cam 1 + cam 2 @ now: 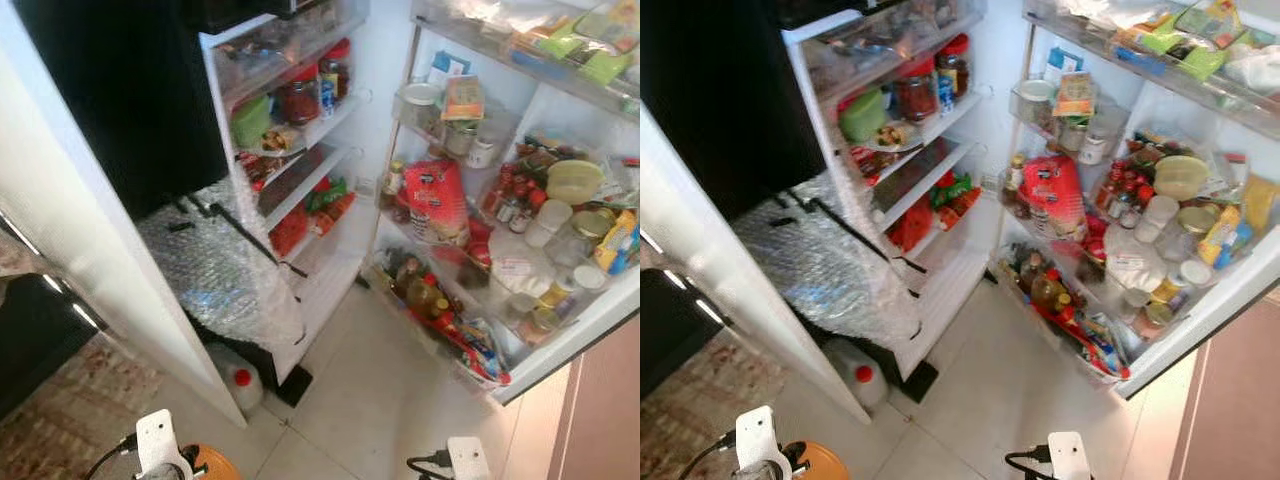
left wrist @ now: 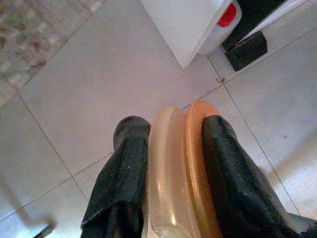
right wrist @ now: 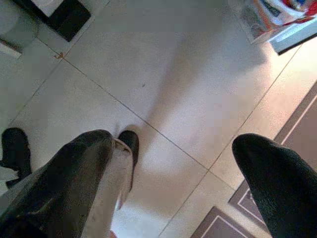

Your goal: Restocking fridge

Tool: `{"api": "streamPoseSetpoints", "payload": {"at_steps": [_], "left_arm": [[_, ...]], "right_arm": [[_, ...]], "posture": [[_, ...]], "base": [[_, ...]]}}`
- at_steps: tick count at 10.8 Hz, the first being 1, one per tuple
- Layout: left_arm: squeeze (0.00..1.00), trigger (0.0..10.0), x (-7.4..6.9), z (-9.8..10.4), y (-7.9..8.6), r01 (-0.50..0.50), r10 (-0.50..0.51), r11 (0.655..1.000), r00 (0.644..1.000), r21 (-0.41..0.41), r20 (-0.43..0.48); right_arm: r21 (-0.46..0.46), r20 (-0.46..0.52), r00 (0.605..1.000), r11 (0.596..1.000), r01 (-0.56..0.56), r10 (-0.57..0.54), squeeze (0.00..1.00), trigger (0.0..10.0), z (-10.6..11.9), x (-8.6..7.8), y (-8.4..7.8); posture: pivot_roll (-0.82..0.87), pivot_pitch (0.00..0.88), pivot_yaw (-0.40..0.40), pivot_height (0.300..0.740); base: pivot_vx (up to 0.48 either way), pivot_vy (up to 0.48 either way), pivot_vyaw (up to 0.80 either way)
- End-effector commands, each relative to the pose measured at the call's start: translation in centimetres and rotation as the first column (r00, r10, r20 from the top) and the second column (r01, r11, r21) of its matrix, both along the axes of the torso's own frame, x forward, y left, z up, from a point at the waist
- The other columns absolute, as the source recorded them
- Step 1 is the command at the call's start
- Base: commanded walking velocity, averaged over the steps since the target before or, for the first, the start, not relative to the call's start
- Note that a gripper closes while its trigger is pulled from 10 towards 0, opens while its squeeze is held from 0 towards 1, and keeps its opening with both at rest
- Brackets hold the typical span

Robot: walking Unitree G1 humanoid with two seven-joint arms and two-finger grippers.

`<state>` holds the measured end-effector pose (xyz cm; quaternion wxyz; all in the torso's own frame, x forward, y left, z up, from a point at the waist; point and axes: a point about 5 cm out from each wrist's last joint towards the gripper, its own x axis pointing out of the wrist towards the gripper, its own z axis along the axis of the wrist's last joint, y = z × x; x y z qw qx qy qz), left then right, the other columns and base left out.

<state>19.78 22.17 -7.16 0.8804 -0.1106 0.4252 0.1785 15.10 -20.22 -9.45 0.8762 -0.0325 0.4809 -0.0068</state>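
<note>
The fridge (image 1: 345,215) stands open ahead of me, its inner shelves (image 1: 300,130) packed with jars, a green bowl and red packets. Its door racks (image 1: 520,230) on the right hold bottles, tubs, a red bag and sauces. My left gripper (image 2: 173,124) hangs low over the floor, shut on an orange-lidded container (image 2: 181,173) of clear plastic that also shows at the bottom left (image 1: 208,466). My right gripper (image 3: 173,144) hangs low over the tiles, open with nothing between its fingers.
Crumpled bubble wrap (image 1: 215,265) covers the fridge's lower front. A white jug with a red cap (image 1: 240,382) and a black block (image 2: 246,49) sit on the floor by the fridge's base. A patterned rug (image 1: 60,425) lies left, a brown mat (image 1: 600,420) right, pale floor tiles (image 1: 370,400) between.
</note>
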Motion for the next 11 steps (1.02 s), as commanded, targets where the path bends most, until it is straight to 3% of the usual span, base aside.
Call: {"api": "streamPoseSetpoints", "payload": {"at_steps": [1, 6, 11], "left_arm": [[0.0, 10.0, -0.8, -0.4, 0.1, 0.017, -0.016, 1.0, 0.999, 0.012, -0.042], [0.0, 10.0, -0.8, -0.5, 0.0, 0.02, -0.019, 1.0, 0.999, 0.014, -0.044], [0.0, 10.0, -0.9, -0.5, 0.1, 0.0, 0.0, 1.0, 0.999, 0.005, -0.04]], "right_arm": [[0.002, -0.01, 1.0, 1.0, 0.003, -0.003, 0.0, 10.0, -0.1, -0.3, -0.1], [0.006, -0.012, 1.0, 1.0, 0.005, -0.005, 0.0, 10.0, -0.1, -0.3, 0.1], [0.006, 0.023, 0.999, 1.0, 0.024, -0.024, 0.0, 10.0, 0.3, 0.6, -0.1]], "posture": [[-0.14, 0.049, 0.016, 0.74], [-0.14, 0.042, 0.017, 0.74], [-0.14, 0.048, 0.018, 0.74]], "base": [[0.0, -0.251, 0.43], [0.0, -0.251, 0.17], [0.0, 0.0, 0.0]]}}
